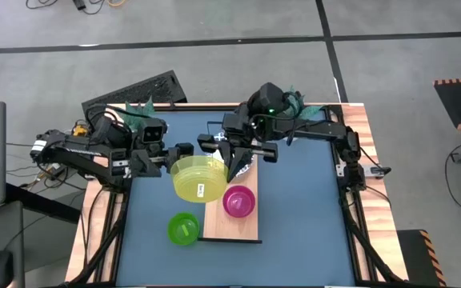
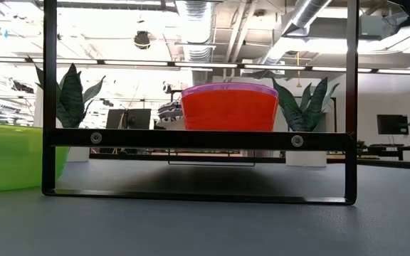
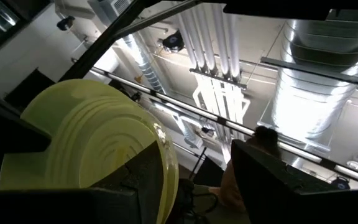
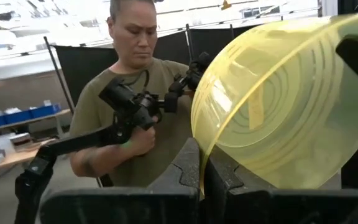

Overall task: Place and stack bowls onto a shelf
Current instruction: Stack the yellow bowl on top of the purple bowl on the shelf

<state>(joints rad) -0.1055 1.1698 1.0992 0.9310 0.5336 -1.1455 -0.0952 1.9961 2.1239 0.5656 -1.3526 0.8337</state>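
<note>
- Yellow bowl (image 1: 199,178) hangs above the shelf's (image 1: 232,228) far end, its rim pinched by the right gripper (image 1: 232,166) alone.
- Next, likely: the right gripper stacks it on the purple bowl (image 1: 239,202).

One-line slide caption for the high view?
The right gripper holds the yellow bowl above the shelf.

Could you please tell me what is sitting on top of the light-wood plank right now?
A small purple plastic bowl rests on the light-wood plank; the raised yellow bowl hides its far end.
</note>
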